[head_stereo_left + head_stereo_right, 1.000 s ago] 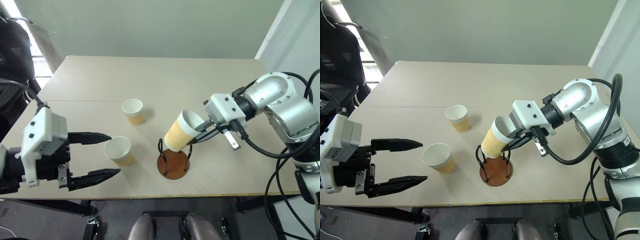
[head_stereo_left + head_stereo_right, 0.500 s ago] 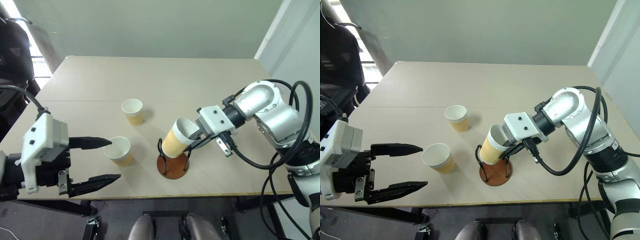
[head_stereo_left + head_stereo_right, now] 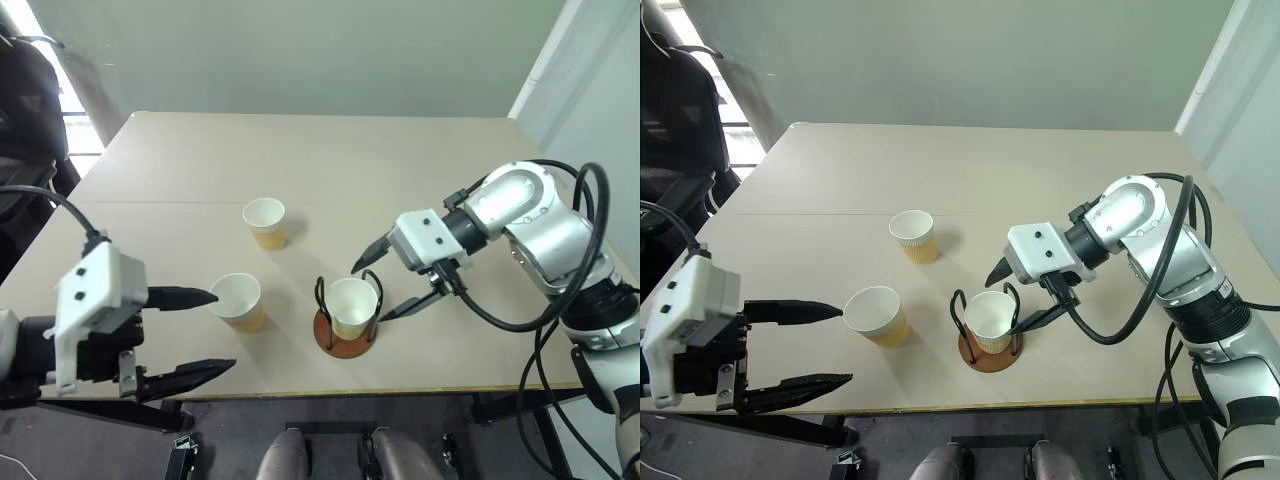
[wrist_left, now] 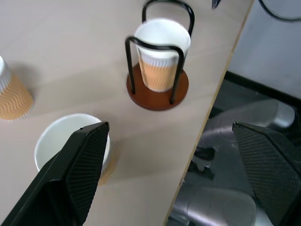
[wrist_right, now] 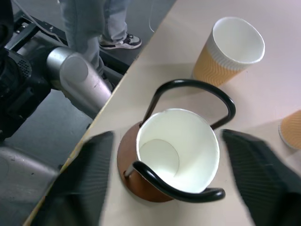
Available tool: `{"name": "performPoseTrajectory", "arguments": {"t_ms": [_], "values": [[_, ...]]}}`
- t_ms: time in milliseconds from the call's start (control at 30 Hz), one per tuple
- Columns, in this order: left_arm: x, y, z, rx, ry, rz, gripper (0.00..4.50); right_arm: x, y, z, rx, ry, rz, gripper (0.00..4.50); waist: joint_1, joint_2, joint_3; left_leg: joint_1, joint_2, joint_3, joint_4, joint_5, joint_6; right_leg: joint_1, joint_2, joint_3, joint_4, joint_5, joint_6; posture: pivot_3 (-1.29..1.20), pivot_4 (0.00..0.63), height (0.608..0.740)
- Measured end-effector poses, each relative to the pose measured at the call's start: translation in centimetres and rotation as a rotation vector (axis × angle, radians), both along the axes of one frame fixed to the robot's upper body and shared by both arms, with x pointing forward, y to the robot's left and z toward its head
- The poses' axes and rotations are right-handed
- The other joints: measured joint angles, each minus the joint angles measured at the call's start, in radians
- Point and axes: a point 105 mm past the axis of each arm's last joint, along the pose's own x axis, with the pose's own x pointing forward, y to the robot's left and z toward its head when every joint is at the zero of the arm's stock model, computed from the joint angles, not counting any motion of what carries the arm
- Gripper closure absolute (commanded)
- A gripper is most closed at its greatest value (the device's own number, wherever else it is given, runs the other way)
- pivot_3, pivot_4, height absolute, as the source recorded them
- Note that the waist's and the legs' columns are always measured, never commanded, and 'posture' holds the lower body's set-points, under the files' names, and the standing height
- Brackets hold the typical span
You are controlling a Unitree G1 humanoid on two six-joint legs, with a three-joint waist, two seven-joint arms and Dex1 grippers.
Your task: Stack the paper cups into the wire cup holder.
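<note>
While one paper cup (image 3: 352, 305) stands upright inside the wire cup holder (image 3: 346, 318), the right gripper (image 3: 380, 283) gapes just beside it, fingers spread, gripping nothing.
From the left wrist, the left gripper (image 4: 171, 174) is wide open, one finger (image 4: 84, 160) overlapping a second cup (image 4: 70, 141); a third cup (image 3: 913, 235) stands well beyond.

No writing, label, brand, number or sign can be read anywhere in these pictures.
</note>
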Motion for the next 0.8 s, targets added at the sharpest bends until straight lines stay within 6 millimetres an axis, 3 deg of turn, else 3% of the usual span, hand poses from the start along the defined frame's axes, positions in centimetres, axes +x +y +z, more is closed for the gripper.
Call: {"name": "performPoseTrajectory", "arguments": {"t_ms": [133, 267, 367, 467, 533, 800], "values": [[1.0, 0.4, -1.3, 0.115, 0.018, -0.016, 0.00, 1.7, -1.3, 0.9, 0.013, -0.003, -0.090, 0.02, 0.002, 0.000, 0.000, -0.001, 0.000, 0.000, 0.000, 0.000, 0.000, -0.001, 0.000, 0.000, 0.000, 0.001, -0.001, 0.00, 0.150, 0.740], [2.1, 1.0, -2.8, 0.253, 0.046, -0.073, 0.00, 4.2, -5.0, 4.3, 0.105, -0.040, -0.293, 0.02, 0.010, 0.000, 0.000, -0.003, 0.000, -0.001, 0.000, -0.001, -0.001, -0.003, 0.000, 0.000, 0.000, 0.001, -0.002, 0.00, 0.150, 0.740], [2.8, 1.4, -3.9, 0.321, 0.053, -0.111, 0.00, 4.5, -7.3, 6.6, 0.192, -0.055, -0.380, 0.02, 0.011, -0.001, 0.000, -0.002, 0.000, -0.001, -0.001, -0.004, -0.004, -0.004, 0.000, 0.000, 0.000, 0.001, -0.003, 0.00, 0.150, 0.740], [3.7, 1.6, -3.9, 0.369, 0.023, -0.135, 0.00, 3.6, -7.8, 8.1, 0.288, -0.003, -0.369, 0.02, 0.008, -0.001, 0.000, -0.004, 0.000, -0.001, -0.002, -0.005, -0.006, -0.006, 0.000, 0.000, 0.001, 0.002, -0.002, 0.00, 0.150, 0.740], [4.4, 1.5, -3.8, 0.388, -0.004, -0.161, 0.00, 1.9, -8.6, 9.0, 0.354, 0.045, -0.335, 0.02, 0.010, -0.001, -0.001, -0.005, 0.000, -0.001, -0.003, -0.006, -0.007, -0.007, 0.001, -0.001, 0.000, 0.003, 0.002, 0.00, 0.150, 0.740], [5.5, 1.7, -5.4, 0.439, 0.021, -0.225, 0.00, -2.4, -9.2, 7.7, 0.428, 0.207, -0.255, 0.02, 0.011, -0.001, -0.001, -0.005, 0.000, -0.001, -0.002, -0.009, -0.009, -0.006, 0.001, 0.000, 0.000, 0.001, 0.004, 0.00, 0.150, 0.740]]}}
